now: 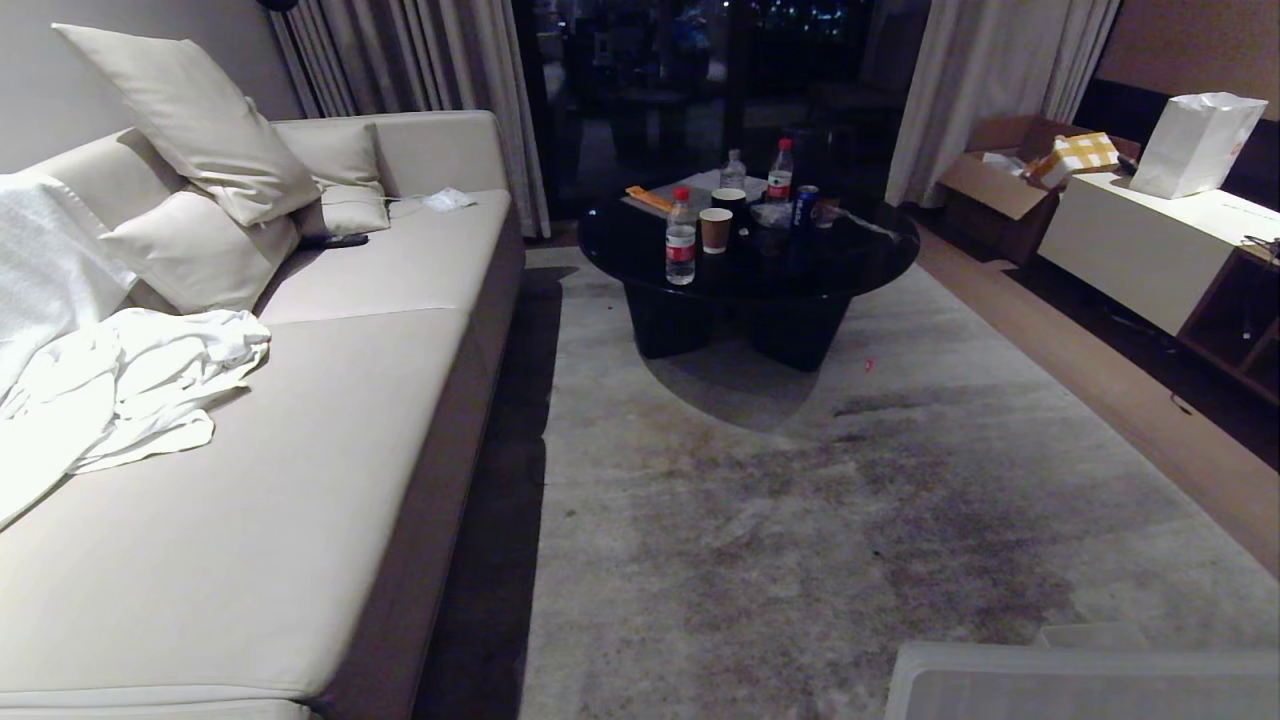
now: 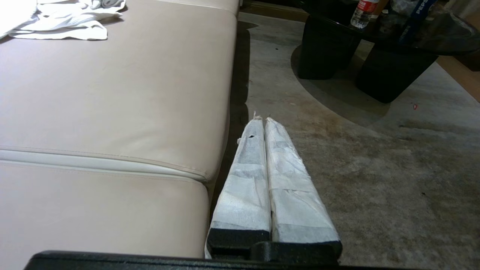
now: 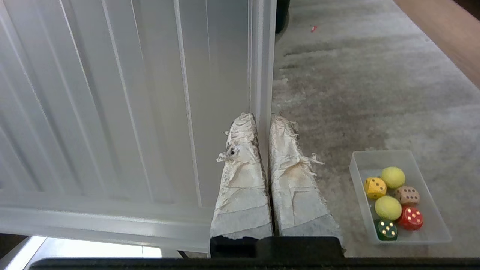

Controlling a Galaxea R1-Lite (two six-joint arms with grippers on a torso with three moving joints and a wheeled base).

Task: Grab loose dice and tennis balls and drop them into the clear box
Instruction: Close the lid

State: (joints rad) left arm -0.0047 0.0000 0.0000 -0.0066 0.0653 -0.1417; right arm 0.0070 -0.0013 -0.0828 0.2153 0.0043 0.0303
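Dice (image 3: pixel 375 187) in clear box (image 3: pixel 431 234) (balls (image 3: pixel 393 177) too)

Red, yellow, tan, dark green dice (image 3: pixel 393 204); yellow-green tennis balls (image 3: pixel 393 177); clear box (image 3: pixel 435 232); black table (image 1: pixel 750 270); cream sofa (image 1: pixel 300 480)

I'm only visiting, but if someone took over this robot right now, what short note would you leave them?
Left gripper: shut, empty, hanging between the sofa and the rug.
Right gripper: shut, empty, beside the ribbed lid.
Clear box sits on the rug and holds the yellow, tan, red and green dice plus two tennis balls.
Done: all of those are boxed.
Left: no loose pieces in view; check elsewhere.
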